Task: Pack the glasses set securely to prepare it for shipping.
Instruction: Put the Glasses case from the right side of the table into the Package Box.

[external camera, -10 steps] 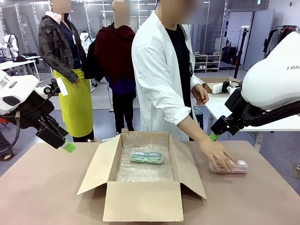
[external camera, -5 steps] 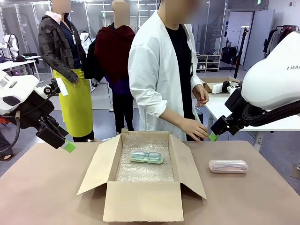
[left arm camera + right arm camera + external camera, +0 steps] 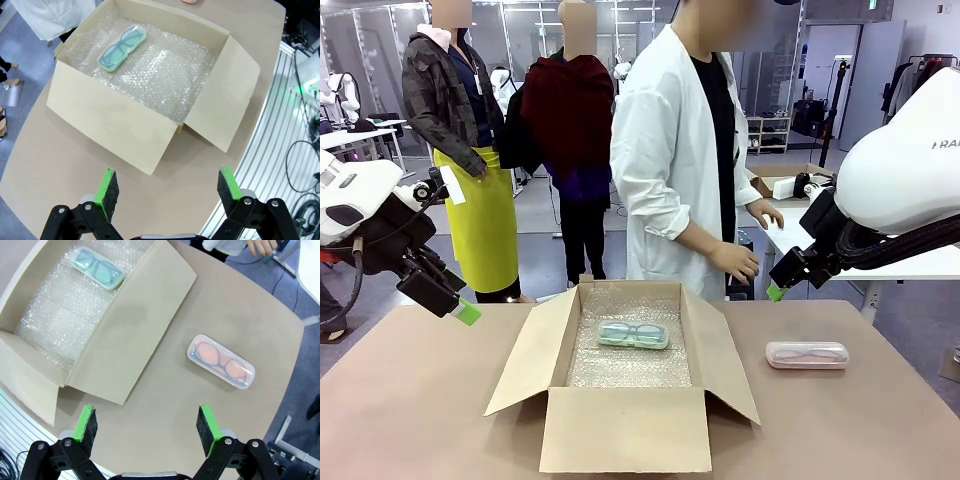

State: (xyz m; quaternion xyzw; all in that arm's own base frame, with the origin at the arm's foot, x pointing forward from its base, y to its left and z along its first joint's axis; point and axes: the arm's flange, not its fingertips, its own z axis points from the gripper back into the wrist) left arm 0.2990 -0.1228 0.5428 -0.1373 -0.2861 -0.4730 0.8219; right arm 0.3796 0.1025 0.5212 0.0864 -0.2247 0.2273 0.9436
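Front view, right arm (image 3: 905, 175) lettering cropped, mint case (image 3: 633, 334) boxed, pink case (image 3: 807, 354) outside, left gripper (image 3: 166, 176), right gripper (image 3: 146, 414) released

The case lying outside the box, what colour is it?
The case is pink, clearest in the right wrist view.

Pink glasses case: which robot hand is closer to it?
Right. The right gripper hovers open in the air near the pink case; the left gripper hangs open far off, beyond the cardboard box.

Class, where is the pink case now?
Front view: the pink case lies on the table, right of the open box, outside it, untouched.
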